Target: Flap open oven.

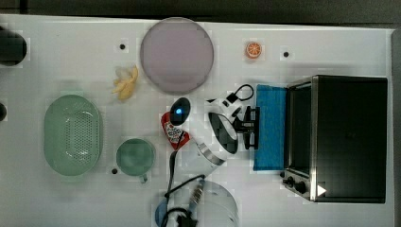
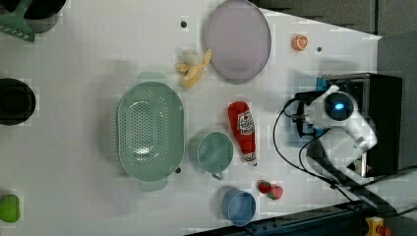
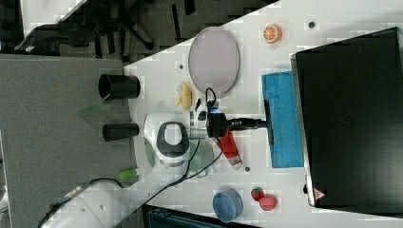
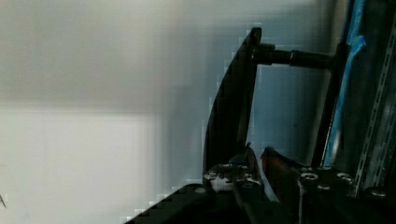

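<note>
The oven [image 1: 350,137] stands at the top view's right, black-topped, with small black knobs on its silver front. Its blue-tinted door [image 1: 272,142] hangs only partway open, still at a slant. The dark bar handle [image 1: 257,142] runs along the door's free edge. My gripper [image 1: 250,126] slants down from the top view's left and is shut on the middle of that handle. In the right view the gripper [image 3: 260,123] meets the handle [image 3: 270,135] in front of the door [image 3: 285,147]. In the wrist view the handle [image 4: 233,102] runs down between my fingertips [image 4: 229,170].
A ketchup bottle [image 1: 174,135] lies under my arm, next to a green cup [image 1: 135,157] and a green colander [image 1: 73,135]. A grey plate [image 1: 176,54], a banana [image 1: 125,82] and an orange slice [image 1: 253,49] lie beyond. Strawberries [image 2: 270,189] and a blue cup [image 2: 238,206] sit near the table's edge.
</note>
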You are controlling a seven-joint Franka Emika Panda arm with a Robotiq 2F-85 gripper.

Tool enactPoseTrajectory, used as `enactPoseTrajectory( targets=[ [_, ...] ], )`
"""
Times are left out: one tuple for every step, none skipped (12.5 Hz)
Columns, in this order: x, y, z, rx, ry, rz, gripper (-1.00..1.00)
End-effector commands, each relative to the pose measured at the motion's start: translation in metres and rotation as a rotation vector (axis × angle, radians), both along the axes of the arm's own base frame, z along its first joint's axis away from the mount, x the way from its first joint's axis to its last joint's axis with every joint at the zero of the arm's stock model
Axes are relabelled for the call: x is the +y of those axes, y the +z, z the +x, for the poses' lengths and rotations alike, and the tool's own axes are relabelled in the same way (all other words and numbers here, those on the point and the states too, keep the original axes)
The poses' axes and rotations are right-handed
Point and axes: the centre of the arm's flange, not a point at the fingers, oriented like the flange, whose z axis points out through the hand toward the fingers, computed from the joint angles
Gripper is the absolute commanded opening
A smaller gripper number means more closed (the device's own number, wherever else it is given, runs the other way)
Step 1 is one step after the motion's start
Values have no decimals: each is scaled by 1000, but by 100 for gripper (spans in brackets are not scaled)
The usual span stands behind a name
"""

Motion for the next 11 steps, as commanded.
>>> enactPoseTrajectory(
  targets=[
    [16, -15, 6, -63, -63, -63, -65],
    [22, -23, 7, -53, -48, -70, -65],
    [27, -31, 6, -41, -35, -76, -65],
    [30, -37, 6, -34, -28, -80, -65],
    [30, -40, 6, -31, -25, -83, -65],
    [30, -41, 7, -30, -25, -83, -65],
    [29, -39, 8, -36, -26, -80, -65],
    [30, -33, 12, -57, -28, -65, -65],
    [31, -24, 17, -85, -35, -44, -65],
    [31, -10, 23, -121, -50, -18, -65],
    [31, 7, 29, -161, -86, 12, -65]
  ],
)
